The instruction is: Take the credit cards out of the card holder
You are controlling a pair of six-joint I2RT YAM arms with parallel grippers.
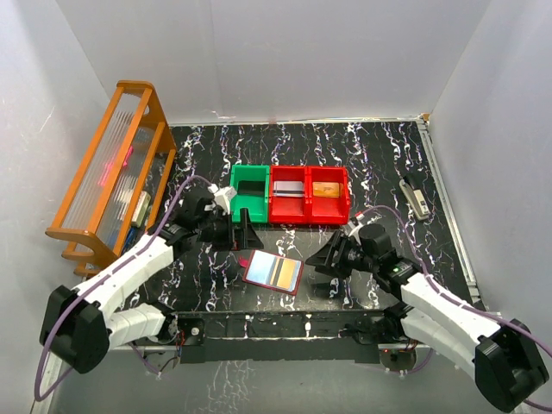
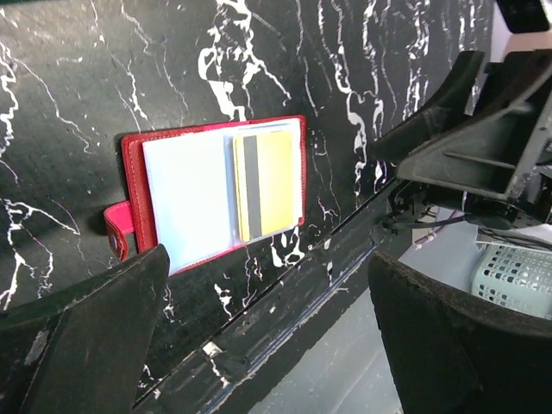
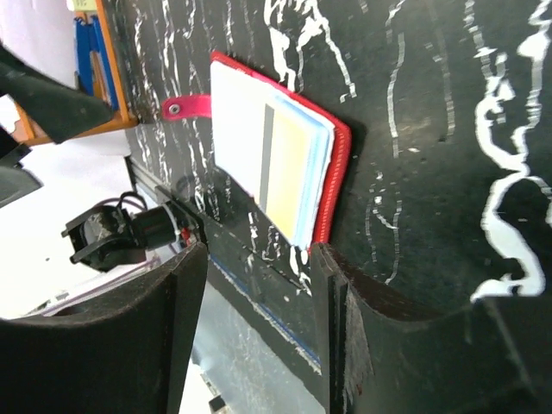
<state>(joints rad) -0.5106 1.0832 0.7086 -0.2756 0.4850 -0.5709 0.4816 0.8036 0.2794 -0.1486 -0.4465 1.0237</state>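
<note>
The wallet (image 1: 272, 272) is lying open and flat near the middle of the counter's (image 1: 379, 155) near edge, its clear sleeves facing up. A yellow card (image 2: 266, 183) with a dark stripe is sitting in a sleeve on the half away from the snap tab. The left gripper (image 1: 246, 235) is hovering just beside the wallet's left side, fingers spread wide. The right gripper (image 1: 321, 260) is hanging near its right side, fingers parted more narrowly, apart from the wallet. Three bins (image 1: 289, 194), one green and two red, are sitting toward the counter's middle.
</note>
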